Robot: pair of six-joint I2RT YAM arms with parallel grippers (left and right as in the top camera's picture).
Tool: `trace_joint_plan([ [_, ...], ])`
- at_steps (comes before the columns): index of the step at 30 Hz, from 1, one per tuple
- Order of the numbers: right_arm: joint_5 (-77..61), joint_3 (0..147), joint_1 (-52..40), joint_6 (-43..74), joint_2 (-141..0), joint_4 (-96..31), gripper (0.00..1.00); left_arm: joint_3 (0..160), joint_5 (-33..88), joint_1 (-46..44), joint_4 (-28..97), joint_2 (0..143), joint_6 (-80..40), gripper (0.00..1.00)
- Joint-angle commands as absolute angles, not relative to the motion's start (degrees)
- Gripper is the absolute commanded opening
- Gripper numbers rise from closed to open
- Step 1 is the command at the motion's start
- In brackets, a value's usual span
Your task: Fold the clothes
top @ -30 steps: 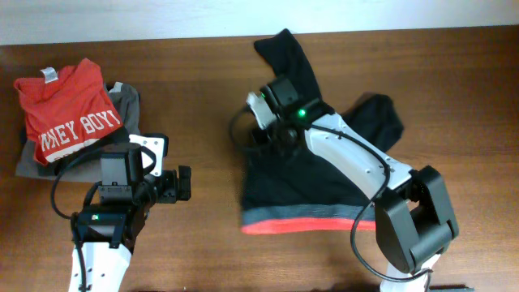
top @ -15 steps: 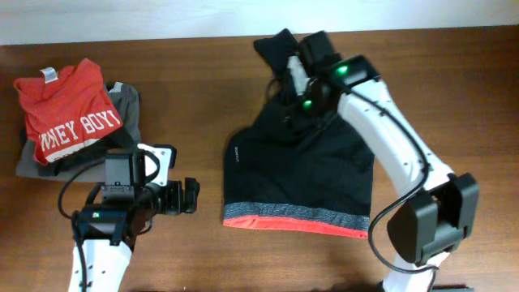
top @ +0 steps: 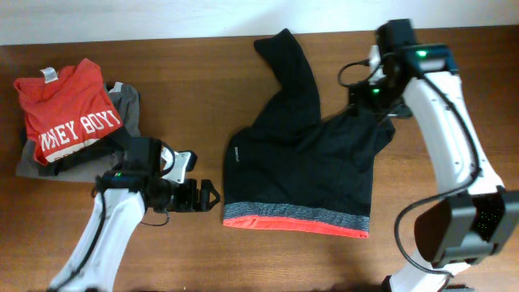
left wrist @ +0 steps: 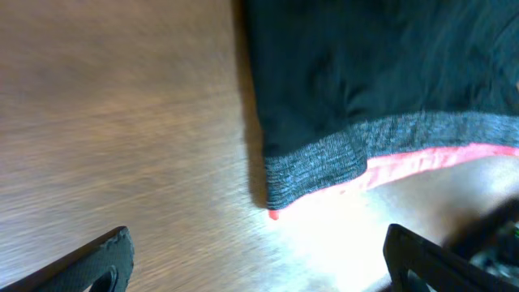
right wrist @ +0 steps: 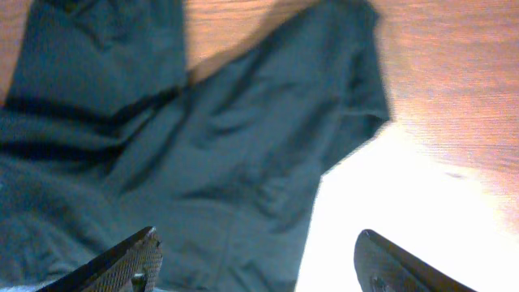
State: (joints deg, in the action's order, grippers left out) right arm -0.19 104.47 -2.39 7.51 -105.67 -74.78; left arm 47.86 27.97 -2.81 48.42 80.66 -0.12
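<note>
The black trousers [top: 304, 166] lie folded in the middle of the table, with the grey-red waistband [top: 296, 217] along the near edge and one leg end reaching to the far side [top: 285, 49]. My left gripper [top: 204, 196] is open and empty, just left of the waistband's left corner [left wrist: 280, 207]. My right gripper [top: 369, 97] is open and empty, above the trousers' far right part; the black cloth [right wrist: 203, 162] covers only the left and middle of its wrist view.
A red T-shirt with white lettering [top: 69, 118] lies on a grey folded garment [top: 126, 101] at the far left. Bare brown wood table [top: 178, 89] lies between it and the trousers.
My right gripper has let go of the trouser leg and swung right, from the far middle to the far right. The trousers now lie flatter. My left gripper has moved right toward the waistband corner.
</note>
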Motion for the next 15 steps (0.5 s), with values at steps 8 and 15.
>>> trace_joint_plan([
  [8, 0.71, 105.82, 1.19, 8.03, -103.83, -77.45, 0.8, 47.62, 39.31, -8.43, 43.2, 95.04, -0.49, 0.89],
  [15, 0.71, 105.82, 1.21, 8.01, -103.83, -77.45, 0.8, 47.62, 39.24, -15.16, 40.91, 98.19, -0.75, 0.62],
])
